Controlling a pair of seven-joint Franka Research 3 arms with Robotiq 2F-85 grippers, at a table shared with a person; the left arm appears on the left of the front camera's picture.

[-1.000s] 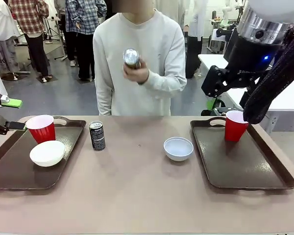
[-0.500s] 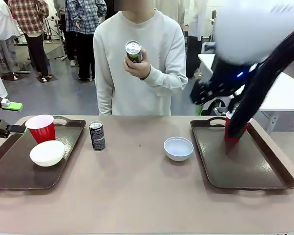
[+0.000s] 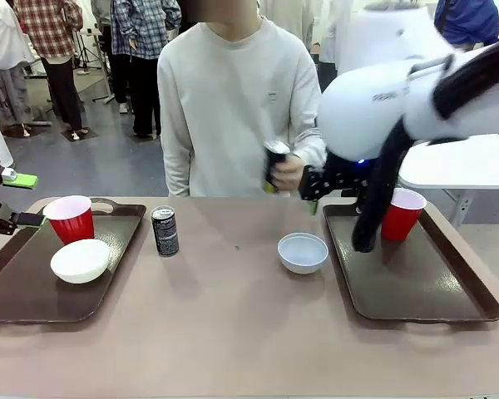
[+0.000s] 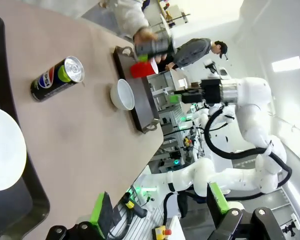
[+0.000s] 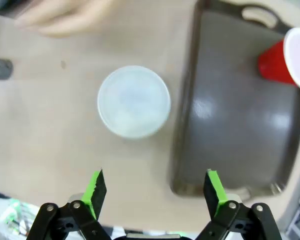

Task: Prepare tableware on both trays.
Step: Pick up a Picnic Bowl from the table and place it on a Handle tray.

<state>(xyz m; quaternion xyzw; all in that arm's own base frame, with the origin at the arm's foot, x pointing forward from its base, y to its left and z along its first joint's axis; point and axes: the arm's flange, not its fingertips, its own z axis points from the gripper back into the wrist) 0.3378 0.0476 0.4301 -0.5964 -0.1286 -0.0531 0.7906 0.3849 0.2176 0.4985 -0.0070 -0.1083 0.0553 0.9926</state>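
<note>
We see open table [image 3: 229, 249] between a standing can [image 3: 165, 230] and a pale bowl [image 3: 303, 252]; a person's hand [image 3: 289, 173] hangs beyond the bowl.

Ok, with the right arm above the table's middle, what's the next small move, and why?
Probably lower the right gripper onto the rim of the pale bowl. Its jaws are open and empty, and the bowl sits on the table just outside the right tray, which holds only a red cup.
</note>
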